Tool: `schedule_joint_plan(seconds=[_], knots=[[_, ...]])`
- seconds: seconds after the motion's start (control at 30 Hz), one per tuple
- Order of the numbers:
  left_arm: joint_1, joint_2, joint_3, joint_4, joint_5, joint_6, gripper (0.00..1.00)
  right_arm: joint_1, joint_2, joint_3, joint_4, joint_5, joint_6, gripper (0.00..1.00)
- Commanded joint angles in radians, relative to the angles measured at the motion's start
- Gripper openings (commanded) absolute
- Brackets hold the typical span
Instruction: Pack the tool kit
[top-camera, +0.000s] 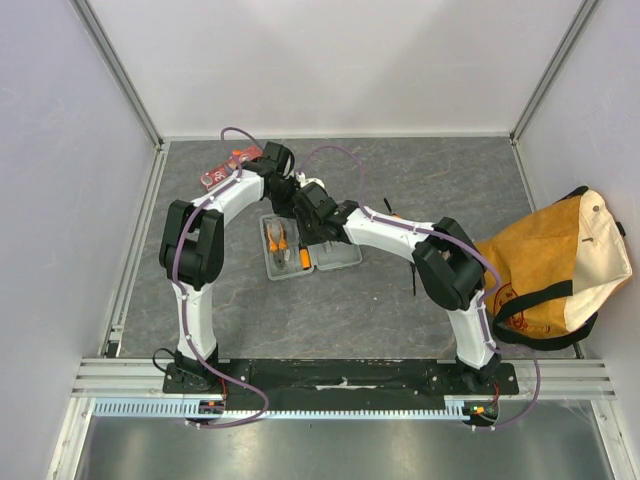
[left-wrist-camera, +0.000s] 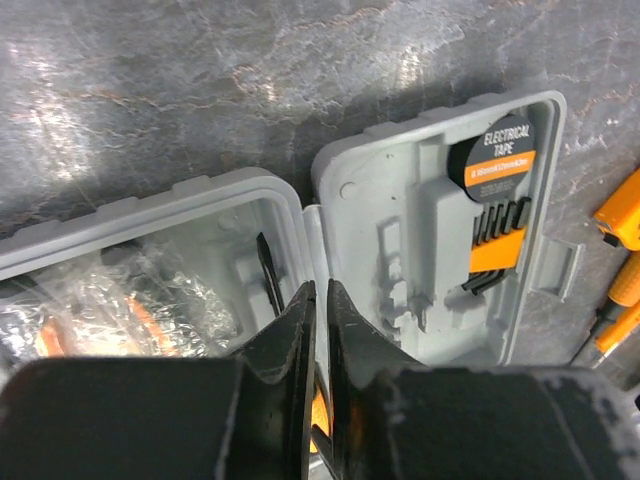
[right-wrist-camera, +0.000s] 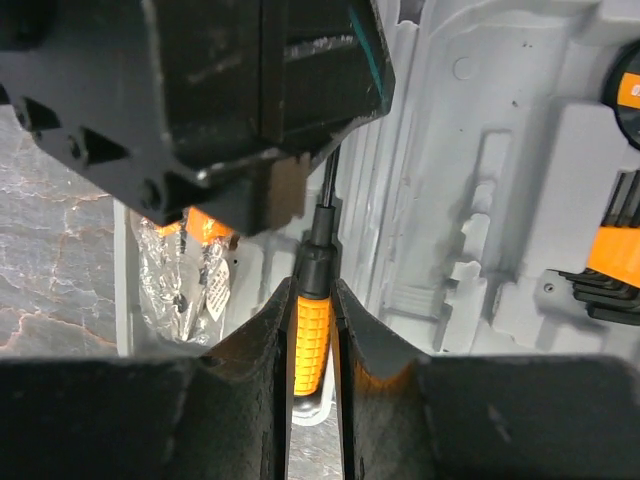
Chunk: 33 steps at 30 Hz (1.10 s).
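Now, from above, the open tool kit case lies between both arms. At the left wrist, the left gripper has its fingers almost together beside the screwdriver shaft. At the right wrist, the right gripper is over the orange handle, not holding it; the screwdriver already lies in the case.

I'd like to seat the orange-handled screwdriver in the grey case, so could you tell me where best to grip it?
Probably the textured orange handle, from its butt end, clamping across it: it is thick and grippy, while the thin shaft would likely slip or twist.
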Motion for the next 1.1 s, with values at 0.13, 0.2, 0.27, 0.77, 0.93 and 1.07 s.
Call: schedule_joint_plan(seconds=[0.13, 0.2, 0.27, 0.77, 0.93, 1.07], knots=[[-0.009, -0.025, 0.037, -0.004, -0.147, -0.001, 0.13, 0.000, 0.005, 0.002, 0.035, -0.046, 0.023, 0.26], [-0.007, -0.027, 0.042, -0.009, -0.153, -0.001, 0.15, -0.002, 0.011, 0.001, 0.032, -0.041, 0.024, 0.29], [-0.007, -0.021, 0.048, -0.009, -0.147, -0.002, 0.17, -0.003, 0.020, -0.001, 0.033, -0.041, 0.023, 0.31], [-0.007, 0.056, 0.080, -0.055, -0.152, 0.010, 0.13, -0.006, 0.068, -0.004, 0.022, -0.054, 0.017, 0.22], [-0.007, 0.074, 0.082, -0.059, -0.141, 0.010, 0.12, -0.005, 0.069, -0.010, 0.018, -0.054, 0.018, 0.19], [-0.007, 0.088, 0.085, -0.059, -0.139, -0.002, 0.12, -0.005, 0.071, -0.011, 0.018, -0.054, 0.018, 0.18]])
